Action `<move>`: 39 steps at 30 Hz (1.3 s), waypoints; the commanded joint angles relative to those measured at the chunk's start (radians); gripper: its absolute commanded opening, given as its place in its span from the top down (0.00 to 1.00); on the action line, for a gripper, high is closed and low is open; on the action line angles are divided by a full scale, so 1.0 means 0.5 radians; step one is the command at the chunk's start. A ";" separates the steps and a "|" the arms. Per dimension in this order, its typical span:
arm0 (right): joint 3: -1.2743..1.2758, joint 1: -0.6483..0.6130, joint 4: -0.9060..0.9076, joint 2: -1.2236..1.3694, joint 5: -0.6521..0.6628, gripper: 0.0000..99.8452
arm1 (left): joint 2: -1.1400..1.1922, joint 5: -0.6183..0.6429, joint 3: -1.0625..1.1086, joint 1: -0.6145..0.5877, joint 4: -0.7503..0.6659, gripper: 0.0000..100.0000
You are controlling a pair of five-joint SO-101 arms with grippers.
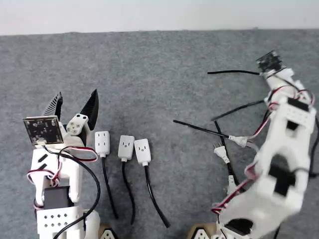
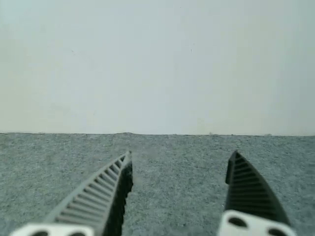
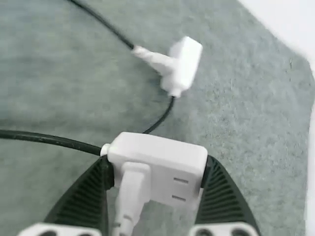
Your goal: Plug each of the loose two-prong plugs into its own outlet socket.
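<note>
Right gripper (image 3: 157, 167) clamps the white plastic outlet socket (image 3: 157, 156), probably light and rigid, across its flat sides; left gripper (image 1: 77, 94) gapes, empty

Slots of held socket visible

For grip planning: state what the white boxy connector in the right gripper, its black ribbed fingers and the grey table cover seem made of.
White boxy connector: likely moulded plastic, smooth, faint sheen.
Black ribbed fingers of the right gripper: probably plastic or rubber, matt, slatted.
Grey table cover: felt or carpet-like fabric, fuzzy flecked texture.
</note>
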 commanded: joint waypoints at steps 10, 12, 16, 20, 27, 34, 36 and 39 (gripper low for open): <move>-2.691 0.192 0.290 1.959 -0.255 0.91 | -0.012 -0.141 0.115 0.153 -0.224 0.70; -3.035 0.183 0.474 2.165 -0.255 0.85 | -0.012 -0.141 0.115 0.157 -0.224 0.70; -3.434 0.121 0.888 2.352 -0.261 0.81 | -0.012 -0.141 0.115 0.157 -0.224 0.70; -3.415 0.060 1.284 2.128 -0.356 0.81 | -0.012 -0.141 0.118 0.157 -0.224 0.70; -3.415 -0.152 2.064 1.671 -0.457 0.81 | -0.009 -0.141 0.118 0.160 -0.224 0.70; -3.412 -0.342 2.555 1.349 -0.571 0.81 | -0.009 -0.144 0.152 0.209 -0.230 0.70; -3.409 -0.327 2.555 1.290 -0.647 0.81 | -0.009 -0.144 0.161 0.258 -0.224 0.70; -3.409 -0.324 2.558 1.241 -0.669 0.81 | -0.012 -0.144 0.183 0.285 -0.224 0.70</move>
